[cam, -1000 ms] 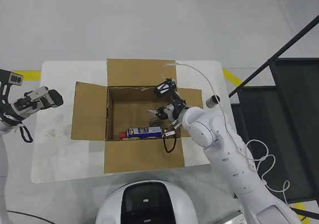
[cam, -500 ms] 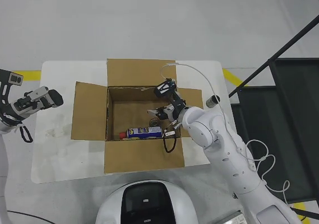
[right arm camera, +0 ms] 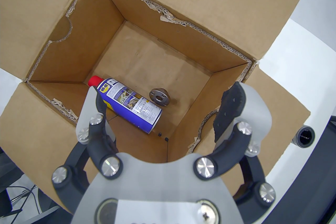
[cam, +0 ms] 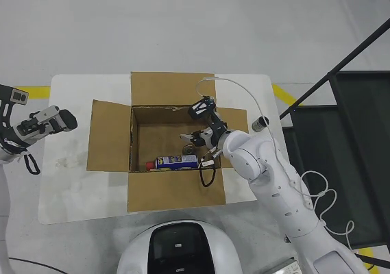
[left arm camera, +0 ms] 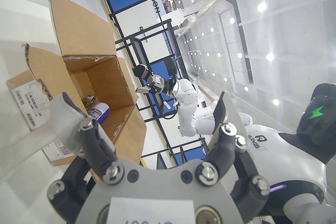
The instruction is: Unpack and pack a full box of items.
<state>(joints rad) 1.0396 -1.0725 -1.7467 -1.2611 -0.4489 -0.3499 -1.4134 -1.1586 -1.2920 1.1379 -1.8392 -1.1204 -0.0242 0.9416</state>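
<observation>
1. An open cardboard box (cam: 109, 137) sits on the white table (cam: 71, 192) with all four flaps folded outward.
2. On the box floor a blue and yellow spray can (right arm camera: 128, 104) lies on its side along the wall nearest the robot, its red cap toward the robot's left.
3. A round metal flange (right arm camera: 159, 97) lies just beside the can, on its far side.
4. The right gripper (right arm camera: 162, 96) hangs over the right part of the box opening, jaws apart and holding nothing.
5. The left gripper (left arm camera: 141, 107) hovers over the table's left edge, well apart from the box, jaws apart and empty.
6. A small metal linear bearing (cam: 260, 123) rests on the table just beyond the box's right flap.
</observation>
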